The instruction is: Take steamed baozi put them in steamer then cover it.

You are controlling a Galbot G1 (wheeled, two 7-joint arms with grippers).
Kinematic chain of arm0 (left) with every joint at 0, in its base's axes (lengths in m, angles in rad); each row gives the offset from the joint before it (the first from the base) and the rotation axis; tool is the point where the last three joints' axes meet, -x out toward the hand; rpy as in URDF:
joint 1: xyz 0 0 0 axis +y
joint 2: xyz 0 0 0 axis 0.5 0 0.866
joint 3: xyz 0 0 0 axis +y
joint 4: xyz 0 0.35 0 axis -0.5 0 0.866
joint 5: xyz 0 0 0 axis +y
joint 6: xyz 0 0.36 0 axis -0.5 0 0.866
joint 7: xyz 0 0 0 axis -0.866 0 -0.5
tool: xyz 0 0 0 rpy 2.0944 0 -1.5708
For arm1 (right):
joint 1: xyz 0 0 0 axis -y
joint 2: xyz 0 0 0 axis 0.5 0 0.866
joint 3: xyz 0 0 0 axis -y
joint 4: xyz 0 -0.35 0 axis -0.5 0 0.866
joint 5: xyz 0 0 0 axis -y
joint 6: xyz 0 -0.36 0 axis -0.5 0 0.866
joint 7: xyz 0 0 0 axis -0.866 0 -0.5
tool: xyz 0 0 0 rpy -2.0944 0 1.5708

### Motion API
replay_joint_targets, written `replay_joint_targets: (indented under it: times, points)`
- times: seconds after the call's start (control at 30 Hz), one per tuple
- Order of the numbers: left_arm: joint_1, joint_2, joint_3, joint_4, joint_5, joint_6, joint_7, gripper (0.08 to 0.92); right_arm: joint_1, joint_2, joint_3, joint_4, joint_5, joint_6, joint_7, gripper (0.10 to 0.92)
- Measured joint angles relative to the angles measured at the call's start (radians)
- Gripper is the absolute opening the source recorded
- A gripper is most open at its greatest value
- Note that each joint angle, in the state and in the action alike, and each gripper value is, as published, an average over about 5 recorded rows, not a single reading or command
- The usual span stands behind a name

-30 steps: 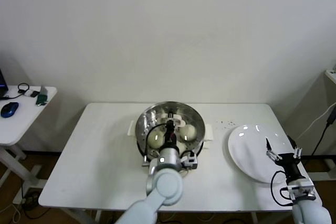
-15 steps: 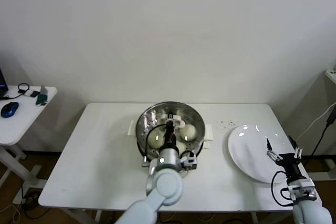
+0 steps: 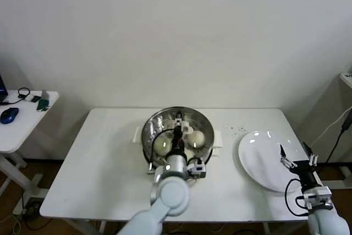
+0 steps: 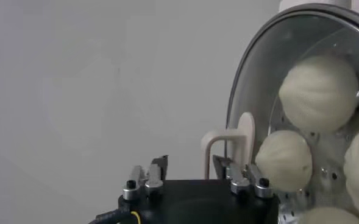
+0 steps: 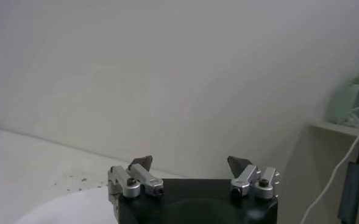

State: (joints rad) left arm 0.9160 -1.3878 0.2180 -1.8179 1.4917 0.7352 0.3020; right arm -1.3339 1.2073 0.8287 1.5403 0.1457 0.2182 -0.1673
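- While your left gripper (image 4: 191, 163) opens its fingers around the cover's (image 4: 261, 73) handle, the cover sits over the steamer (image 3: 177, 131), shutting in the steamed baozi (image 4: 318, 92).
- Your right gripper (image 3: 297, 163), fingers wide, waits over the plate (image 3: 261, 163) at three o'clock of the steamer.

The head camera looks down on the whole counter (image 3: 104, 163). Left wrist view sits close against the steamer (image 4: 301, 109), shared with head view; right wrist view faces the wall.
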Motion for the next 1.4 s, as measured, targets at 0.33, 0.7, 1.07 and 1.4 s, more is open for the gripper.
replay_joint_targets:
  times: [0.33, 0.7, 1.07, 1.4]
  points:
    - [0.022, 0.063, -0.001, -0.093, -0.049, 0.001, 0.000, 0.816, 0.012, -0.005, -0.006, -0.007, 0.000, -0.015, -0.002, 0.823]
    - [0.100, 0.148, -0.035, -0.221, -0.133, 0.001, -0.030, 0.823, 0.029, -0.019, -0.020, -0.007, -0.005, -0.030, -0.004, 0.823]
    - [0.206, 0.234, -0.142, -0.330, -0.377, 0.001, -0.177, 0.823, 0.033, -0.026, -0.039, 0.000, -0.004, -0.037, -0.006, 0.823]
    - [0.361, 0.239, -0.444, -0.335, -0.917, -0.007, -0.414, 0.823, 0.000, -0.008, -0.067, 0.035, 0.022, -0.042, -0.018, 0.823]
